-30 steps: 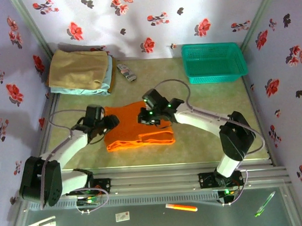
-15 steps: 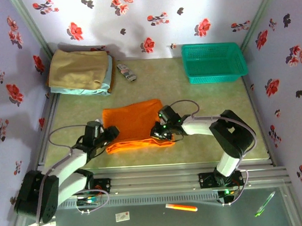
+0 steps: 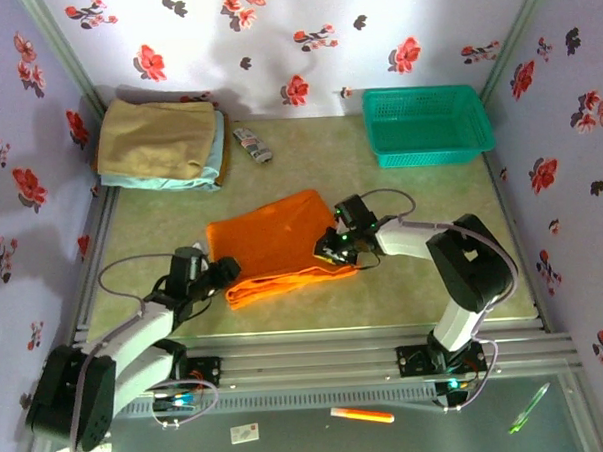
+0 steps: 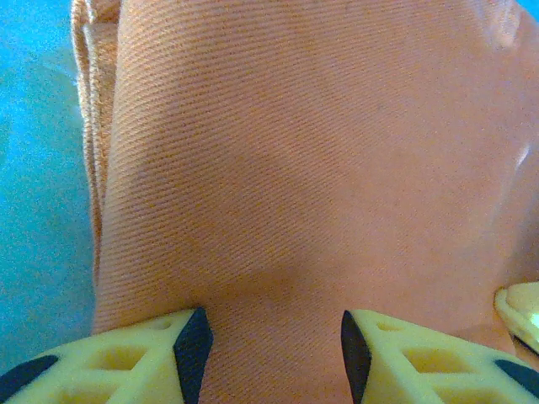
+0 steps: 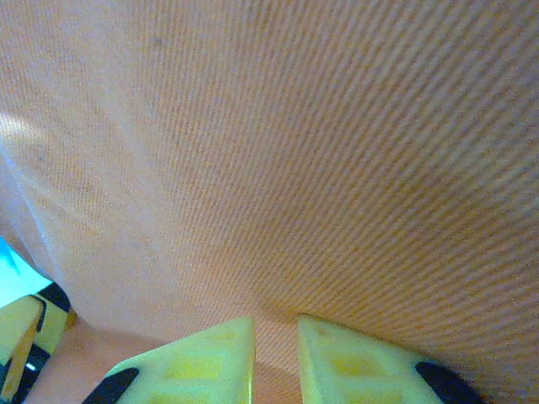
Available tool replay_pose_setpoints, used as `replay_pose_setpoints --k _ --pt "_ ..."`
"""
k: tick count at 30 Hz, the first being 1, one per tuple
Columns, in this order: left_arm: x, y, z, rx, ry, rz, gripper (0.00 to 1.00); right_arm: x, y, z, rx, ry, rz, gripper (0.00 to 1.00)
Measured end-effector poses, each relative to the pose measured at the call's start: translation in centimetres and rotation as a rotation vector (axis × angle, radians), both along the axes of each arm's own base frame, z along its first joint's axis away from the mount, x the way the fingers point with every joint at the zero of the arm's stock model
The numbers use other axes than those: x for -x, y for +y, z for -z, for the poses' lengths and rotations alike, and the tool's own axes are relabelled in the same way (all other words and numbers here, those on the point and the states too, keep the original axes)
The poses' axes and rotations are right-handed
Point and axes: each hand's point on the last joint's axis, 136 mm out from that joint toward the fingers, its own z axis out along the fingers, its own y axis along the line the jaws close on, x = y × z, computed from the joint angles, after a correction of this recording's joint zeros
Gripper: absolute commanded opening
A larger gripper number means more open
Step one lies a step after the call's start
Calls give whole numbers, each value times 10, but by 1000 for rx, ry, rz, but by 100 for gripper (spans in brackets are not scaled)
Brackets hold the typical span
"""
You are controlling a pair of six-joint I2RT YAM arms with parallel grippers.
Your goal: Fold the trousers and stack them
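Note:
The orange trousers (image 3: 277,247) lie folded into a rough rectangle in the middle of the table, slightly skewed. My left gripper (image 3: 223,272) sits low at their near-left corner. In the left wrist view its fingers (image 4: 271,337) stand apart with orange cloth (image 4: 295,168) spanning the gap, so it is open. My right gripper (image 3: 335,250) rests on the trousers' right edge. Its fingertips (image 5: 276,337) are parted by a narrow gap, pressed close against the cloth (image 5: 295,151).
A green basket (image 3: 427,125) stands at the back right. A stack of tan and light blue folded garments (image 3: 160,142) lies at the back left, with a small patterned object (image 3: 252,144) beside it. Flowered walls close three sides. Bare table (image 3: 414,281) lies right of the trousers.
The right gripper carried the cloth from the middle toward the near-right edge, laid it flat and parted its fingers. The left gripper drew back toward the near-left corner. The trousers turned slightly.

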Motion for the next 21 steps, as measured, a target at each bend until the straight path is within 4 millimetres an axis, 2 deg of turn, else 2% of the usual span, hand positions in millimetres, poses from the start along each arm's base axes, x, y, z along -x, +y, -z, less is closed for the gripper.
replay_pose_setpoints --k 3,6,9,11,12,14,16,19,21 --pt "11 3 -6 -20 22 6 52 1 -10 -6 32 -1 -3 28" --pt "14 8 -32 -48 12 10 53 -1 -18 -20 67 -17 -5 26" --pt "4 5 -72 -50 -41 17 42 -19 -16 -44 73 -76 -13 17" --pt "-5 -2 -89 -39 -65 32 27 -41 -10 -62 66 -129 -9 9" --pt "-8 -7 -92 -36 -62 42 21 -53 -7 -68 63 -149 -5 6" --pt "-12 -23 -86 -41 -37 91 10 -81 -1 -73 57 -175 7 2" --pt "-8 -43 -71 -54 7 153 2 -107 5 -65 62 -173 19 0" --pt "8 -69 -53 -59 38 244 0 -134 9 -37 82 -137 33 0" --pt "23 -82 -43 -48 37 290 0 -144 10 -16 98 -105 39 0"
